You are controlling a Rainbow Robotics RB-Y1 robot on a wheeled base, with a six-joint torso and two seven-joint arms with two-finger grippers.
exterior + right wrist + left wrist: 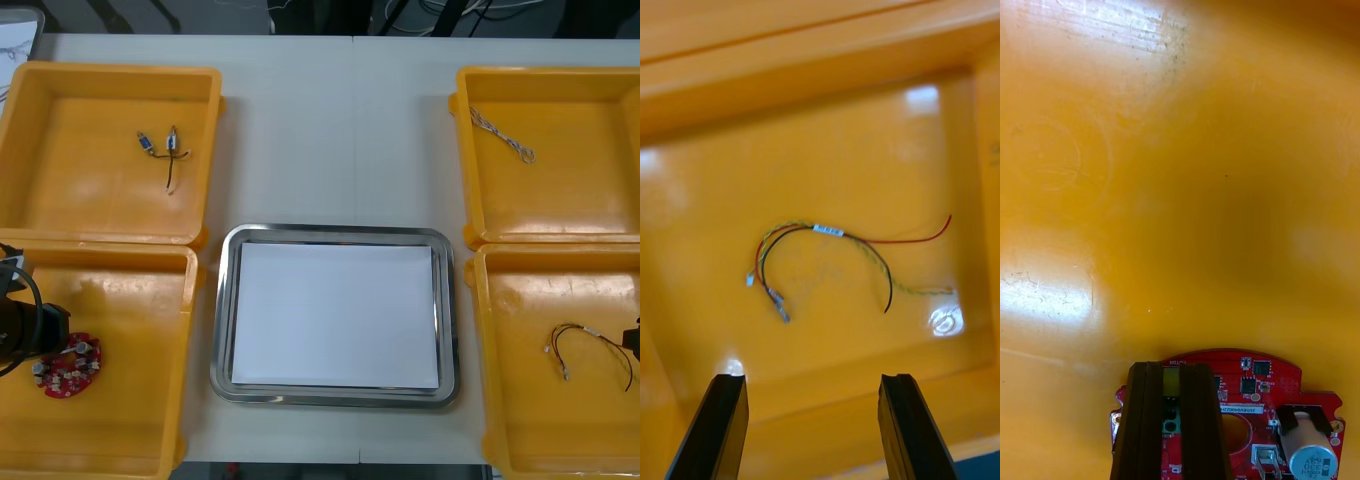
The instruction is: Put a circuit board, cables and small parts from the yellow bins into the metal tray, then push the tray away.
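Left of the metal tray [222, 310], bare so far, the left gripper [1174, 375] clamps the round red circuit board [1292, 390] inside a yellow bin [130, 310]; to the tray's right, the right gripper [812, 382] gapes over a red and yellow cable [827, 251].

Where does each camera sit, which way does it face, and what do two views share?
Front view: above the arms, looking steeply down at table, yellow bins and metal tray; arm ends at side edges.
Left wrist view: on that wrist, facing a bin floor; left gripper fingers shut on the red circuit board.
Right wrist view: on that wrist, facing the red and yellow cable in a bin; right gripper fingers open.
Shared: front and left wrist views show that board.
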